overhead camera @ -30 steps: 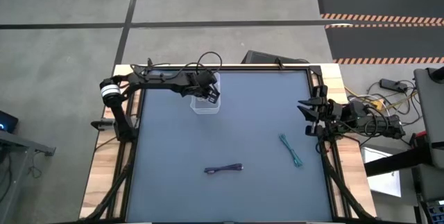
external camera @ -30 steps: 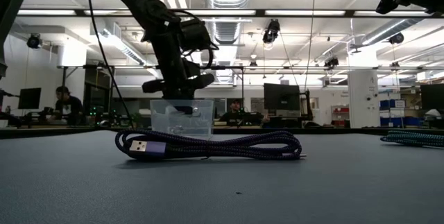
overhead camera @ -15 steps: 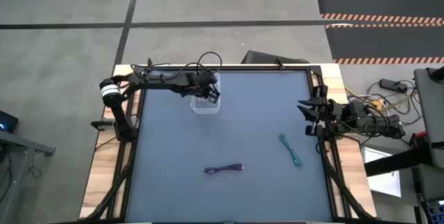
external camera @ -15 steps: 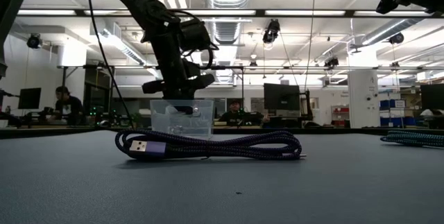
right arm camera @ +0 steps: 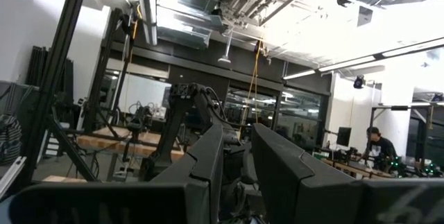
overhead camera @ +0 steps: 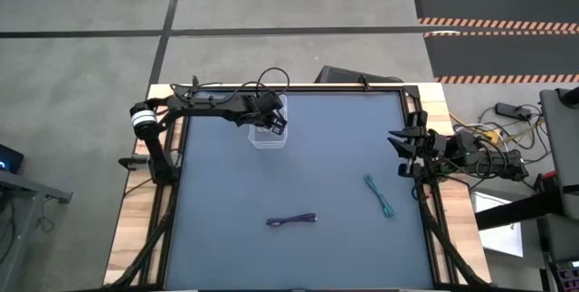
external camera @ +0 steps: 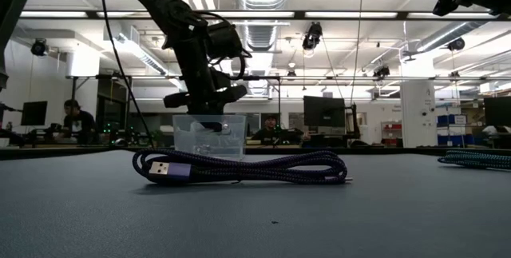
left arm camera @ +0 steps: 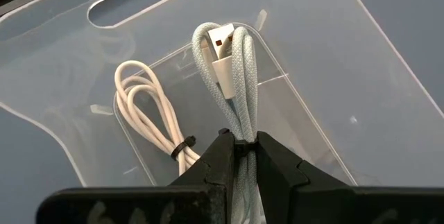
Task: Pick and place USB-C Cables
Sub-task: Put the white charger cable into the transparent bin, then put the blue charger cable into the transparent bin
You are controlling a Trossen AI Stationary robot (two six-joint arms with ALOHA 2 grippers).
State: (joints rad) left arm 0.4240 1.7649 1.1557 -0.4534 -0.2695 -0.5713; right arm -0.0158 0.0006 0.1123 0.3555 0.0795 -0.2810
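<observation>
The left end effector (left arm camera: 239, 156) is clamped mid-bundle on a pale braided looped USB-C cable (left arm camera: 232, 78), light and limp, over the clear plastic bin (left arm camera: 361, 78); the right end effector (overhead camera: 404, 154), parked at the bench's right edge, cannot be judged.

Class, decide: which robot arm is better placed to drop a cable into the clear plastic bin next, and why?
Left. The left gripper is over the clear plastic bin, shut on a pale braided white cable. The right gripper waits at the table's right edge.

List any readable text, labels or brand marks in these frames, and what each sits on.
None readable.
Clear bin: no label visible.
White braided cable held in the left gripper jaws: plug unmarked.
Purple cable: plug shows no legible mark.
Background monitors: too small to read.
</observation>
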